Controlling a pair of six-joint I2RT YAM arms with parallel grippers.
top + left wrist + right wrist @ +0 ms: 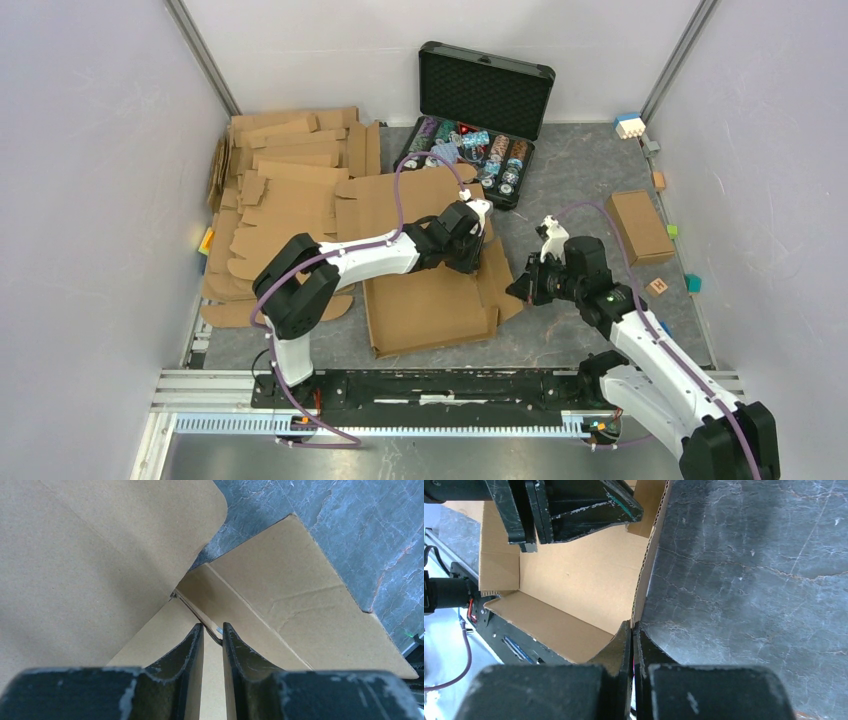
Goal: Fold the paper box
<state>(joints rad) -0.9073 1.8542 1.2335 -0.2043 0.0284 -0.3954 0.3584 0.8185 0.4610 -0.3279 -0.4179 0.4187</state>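
paper box (430,300) on the bench (585,175), partly formed: near and left walls stand. right pincer (633,626) closed, seemingly pinching the right wall's edge; left pincer (212,628) slightly parted astride a far-corner fold, grip unclear. beyond, the lid folds appear still to do.

— What sort of place do we call this?

— We'd say a robotics lab, a closed test cell. We see white panels (90,200) on three sides, held by metal posts (205,55). A left arm (350,258) and a right arm (650,350) are bolted to a slotted rail (400,425) at the near edge.

— And the props we see?

— A stack of flat cardboard blanks (290,150), the paper box (430,300) between the arms, a black case (485,90) of chips and small coloured blocks (630,125), all on a grey marbled table top (580,180). A purple cable (400,180) loops loose over the left arm.
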